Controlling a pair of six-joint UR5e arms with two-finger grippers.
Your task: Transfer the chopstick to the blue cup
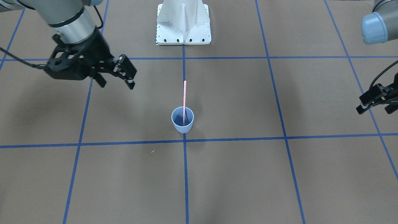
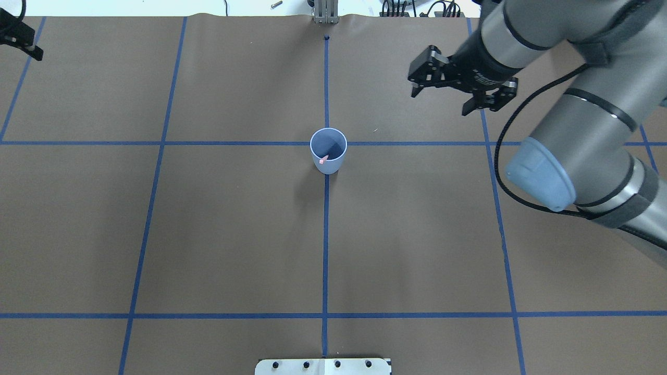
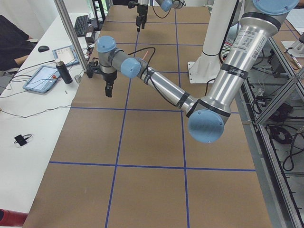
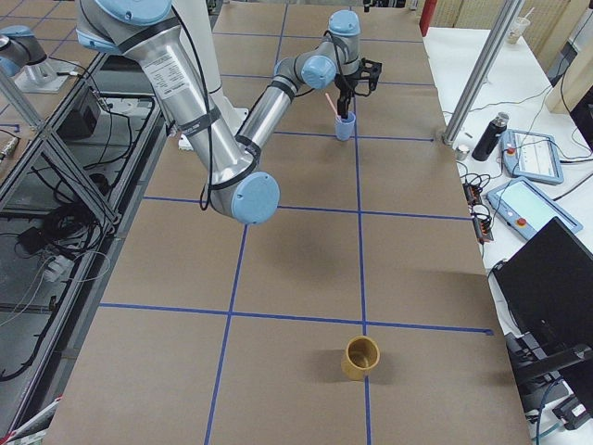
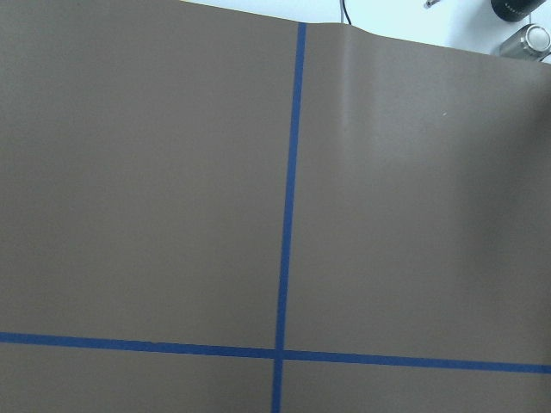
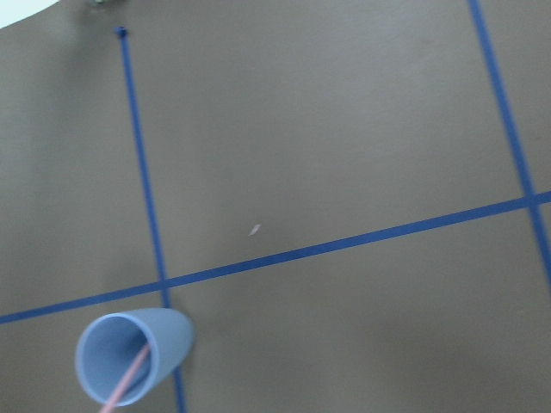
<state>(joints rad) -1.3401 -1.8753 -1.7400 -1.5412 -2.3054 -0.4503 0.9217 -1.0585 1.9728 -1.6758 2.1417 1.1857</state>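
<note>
The blue cup [image 1: 182, 123] [image 2: 329, 156] stands upright at the table's middle, on a crossing of blue tape lines. The pale-pink chopstick [image 1: 184, 98] stands in it, its top leaning towards the robot's base; from overhead only the chopstick's tip [image 2: 323, 159] shows. The right wrist view has the cup [image 6: 129, 354] and chopstick [image 6: 131, 380] at bottom left. My right gripper [image 1: 115, 84] [image 2: 442, 101] hangs open and empty, off to the cup's side and apart from it. My left gripper [image 1: 374, 107] [image 2: 23, 46] is far away at the table's edge, open and empty.
A tan cup [image 4: 360, 357] stands at the table's right end. The robot's white base plate [image 1: 183, 31] sits at the robot's side. Along the operators' side runs a white bench with a dark bottle [image 3: 63, 71] and tablets [image 3: 43, 77]. A metal post [image 4: 482, 69] rises there.
</note>
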